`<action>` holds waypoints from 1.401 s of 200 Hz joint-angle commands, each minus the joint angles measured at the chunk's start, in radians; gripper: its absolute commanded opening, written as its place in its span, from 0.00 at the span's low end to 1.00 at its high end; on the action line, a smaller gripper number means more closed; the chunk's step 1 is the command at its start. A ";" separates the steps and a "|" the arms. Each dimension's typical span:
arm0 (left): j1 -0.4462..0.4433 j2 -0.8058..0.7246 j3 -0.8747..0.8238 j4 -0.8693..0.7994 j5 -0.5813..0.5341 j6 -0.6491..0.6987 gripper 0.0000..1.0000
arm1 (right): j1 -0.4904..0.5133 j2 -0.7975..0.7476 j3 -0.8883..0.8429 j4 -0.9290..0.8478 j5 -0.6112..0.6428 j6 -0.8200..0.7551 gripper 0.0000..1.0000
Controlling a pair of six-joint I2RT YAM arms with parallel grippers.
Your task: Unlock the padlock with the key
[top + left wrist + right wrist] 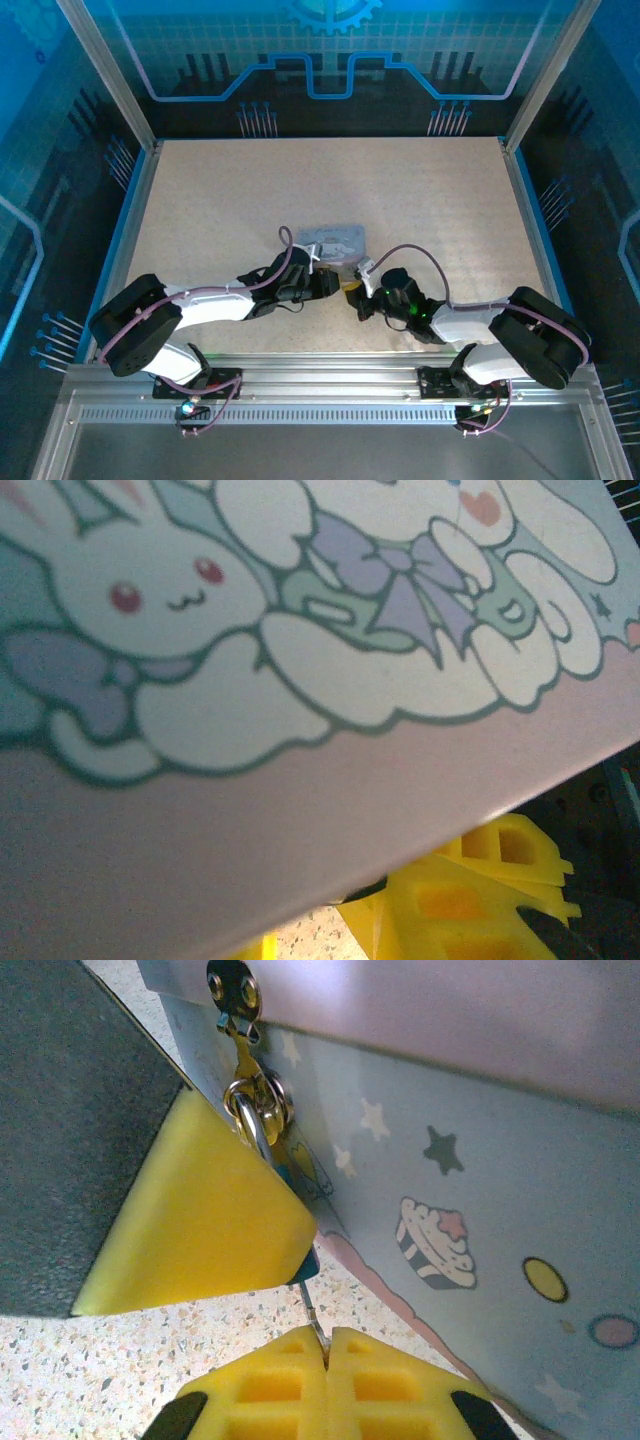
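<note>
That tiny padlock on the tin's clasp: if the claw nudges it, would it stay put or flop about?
Probably flops: the padlock is held only by its thin shackle looped through the clasp ring of the tin. Tiny beside the tin, it is likely light and easily knocked. The key pinched in the right claw looks thin and may twist.

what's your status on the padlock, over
Right fingers shut on key, tip at padlock underside. Padlock hangs from hasp on tin. Left finger covers most of it; left grip unclear.
</note>
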 commanded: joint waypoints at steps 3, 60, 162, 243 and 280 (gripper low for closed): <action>-0.010 -0.025 0.023 0.026 0.030 -0.008 0.26 | 0.014 0.008 0.010 0.124 0.003 -0.021 0.05; -0.016 -0.021 0.032 0.025 0.036 -0.011 0.26 | 0.013 0.041 0.035 0.153 -0.006 -0.030 0.05; -0.018 -0.018 0.043 0.022 0.052 -0.014 0.26 | -0.043 0.077 0.065 0.249 -0.098 -0.007 0.05; -0.018 0.020 0.040 0.057 0.064 -0.033 0.26 | -0.072 0.095 0.085 0.271 -0.140 0.022 0.05; -0.018 0.054 0.035 0.079 0.062 -0.041 0.30 | -0.073 0.155 0.062 0.307 -0.144 0.049 0.05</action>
